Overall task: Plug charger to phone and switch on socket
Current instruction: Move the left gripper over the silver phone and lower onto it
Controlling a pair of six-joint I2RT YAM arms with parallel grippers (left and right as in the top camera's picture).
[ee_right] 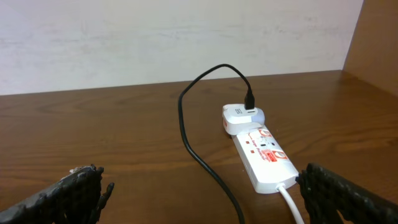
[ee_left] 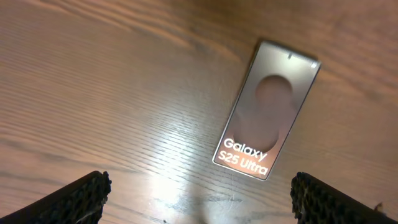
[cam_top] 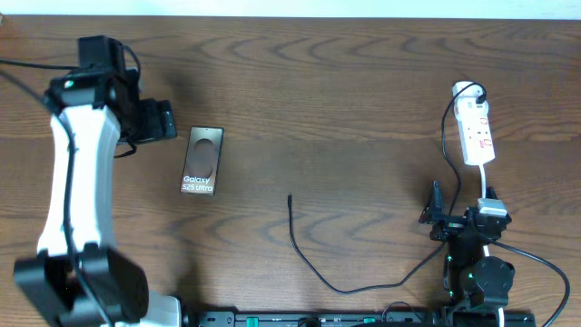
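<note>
The phone [cam_top: 201, 160] lies flat on the table left of centre, its "Galaxy S25 Ultra" text up; it also shows in the left wrist view [ee_left: 267, 107]. My left gripper [cam_top: 162, 120] is open and empty, just left of the phone, fingers wide apart in the left wrist view [ee_left: 200, 198]. The charger cable [cam_top: 313, 268] runs from the socket [cam_top: 476, 130] down and across to a free plug tip [cam_top: 290, 198] at mid-table. My right gripper [cam_top: 458, 222] is open and empty, near the socket's cord end [ee_right: 264, 155]; the charger [ee_right: 202, 158] passes below its fingers [ee_right: 202, 196].
A white adapter [ee_right: 239, 117] is plugged into the socket's far end. The socket's white cord [ee_right: 292, 202] leads toward the right arm base [cam_top: 481, 277]. A pale wall [ee_right: 174, 37] stands behind the table.
</note>
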